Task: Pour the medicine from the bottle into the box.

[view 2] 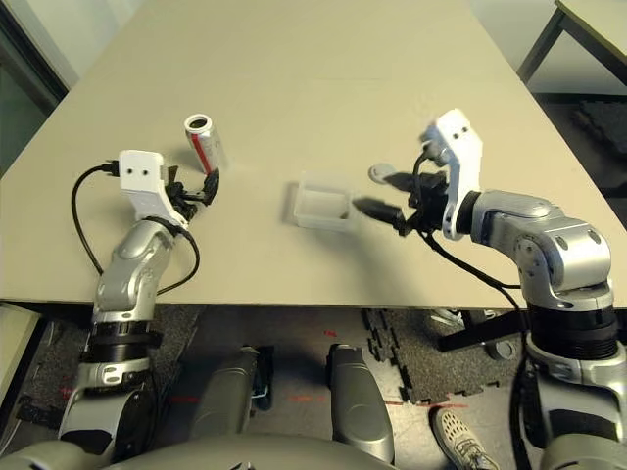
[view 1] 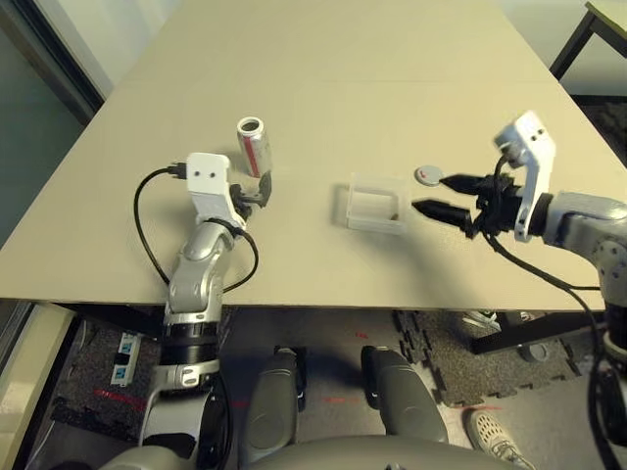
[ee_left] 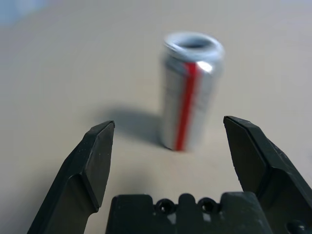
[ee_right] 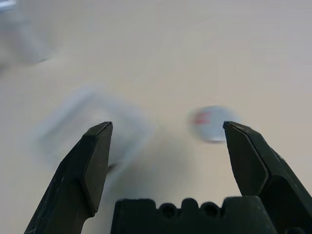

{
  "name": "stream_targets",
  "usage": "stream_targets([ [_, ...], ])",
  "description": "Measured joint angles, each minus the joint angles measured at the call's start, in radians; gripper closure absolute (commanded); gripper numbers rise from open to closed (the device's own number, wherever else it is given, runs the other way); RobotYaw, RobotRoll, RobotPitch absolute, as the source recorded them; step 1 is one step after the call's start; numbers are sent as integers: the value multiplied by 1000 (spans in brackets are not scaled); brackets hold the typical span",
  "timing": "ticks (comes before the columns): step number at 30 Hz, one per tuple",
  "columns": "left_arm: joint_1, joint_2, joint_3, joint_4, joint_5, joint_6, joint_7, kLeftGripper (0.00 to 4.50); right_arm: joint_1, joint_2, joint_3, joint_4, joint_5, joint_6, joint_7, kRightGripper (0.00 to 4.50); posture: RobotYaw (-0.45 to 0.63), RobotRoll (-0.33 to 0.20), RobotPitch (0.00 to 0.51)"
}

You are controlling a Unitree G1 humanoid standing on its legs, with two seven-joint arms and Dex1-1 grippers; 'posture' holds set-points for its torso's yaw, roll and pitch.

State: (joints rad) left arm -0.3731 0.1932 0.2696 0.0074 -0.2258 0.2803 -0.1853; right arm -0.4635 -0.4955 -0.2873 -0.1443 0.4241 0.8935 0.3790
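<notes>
One bottle (ee_left: 187,97), one box (view 1: 377,226), one loose cap (view 1: 428,175), two claws in play! The left gripper (ee_left: 169,118) has its fingers wide apart, nothing between them, and the bottle stands upright just beyond its tips — mouth open. Over to the right gripper (ee_right: 168,123): fingers spread too, empty, the box near its tips on the side toward the left gripper, the cap just beside its farther finger. The left wrist view brings the bottle's red stripe up close; the right wrist view picks out the red mark on the cap. Inside the box, a small dark spot (view 1: 395,216), too small to name. Blur softens the box there — and a silvery shape (ee_right: 24,36) beyond the right gripper is cut off, hard to make out.
</notes>
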Motion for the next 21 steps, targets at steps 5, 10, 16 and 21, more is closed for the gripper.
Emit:
stream_targets([
  [5, -144, 118, 67, 267, -49, -197, -127, 25, -59, 112, -49, 172, -117, -269, -230, 0, -52, 0, 192],
  [10, -264, 218, 113, 618, -49, -376, -182, 25, -86, 111, -84, 382, -235, -577, -386, 0, -53, 0, 200],
  [16, -341, 287, 118, 897, -40, -510, -182, 25, -90, 74, -116, 586, -302, -782, -514, 0, -53, 0, 201],
  [21, -391, 317, 121, 1034, -36, -563, -179, 25, -57, 54, -123, 650, -323, -851, -570, 0, -82, 0, 197],
])
